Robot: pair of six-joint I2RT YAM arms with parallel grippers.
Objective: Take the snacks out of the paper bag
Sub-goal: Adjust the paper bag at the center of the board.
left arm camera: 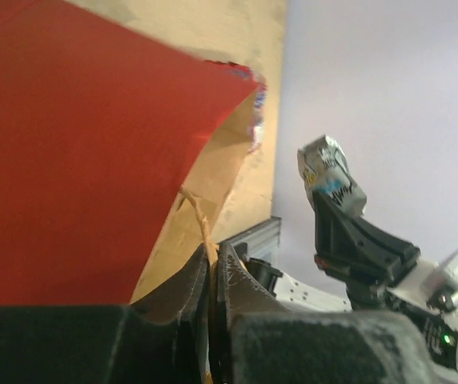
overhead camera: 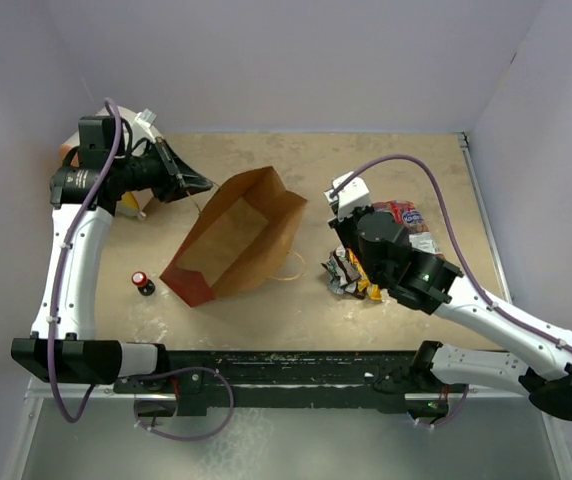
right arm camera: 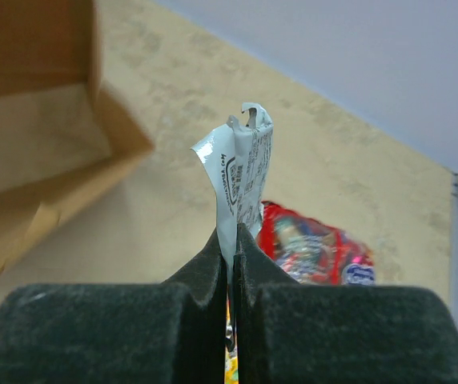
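Observation:
The paper bag point(overhead camera: 236, 235) lies on its side mid-table, red outside, brown inside. My left gripper point(overhead camera: 204, 185) is at its far left rim; in the left wrist view the gripper point(left arm camera: 210, 250) is shut on a thin string handle point(left arm camera: 195, 214) beside the bag's red wall point(left arm camera: 77, 160). My right gripper point(overhead camera: 346, 192) is right of the bag, shut on a small silvery-blue wrapper point(right arm camera: 245, 160) held up in the air. A large red-and-clear bag point(overhead camera: 406, 215) and several small packets point(overhead camera: 351, 275) lie on the table under the right arm.
A small dark bottle with a red cap point(overhead camera: 143, 283) stands front left of the bag. A white drum with an orange end point(overhead camera: 136, 205) sits behind the left arm. The bag's other string handle point(overhead camera: 291, 272) sticks out from its right side. Walls close the back and right.

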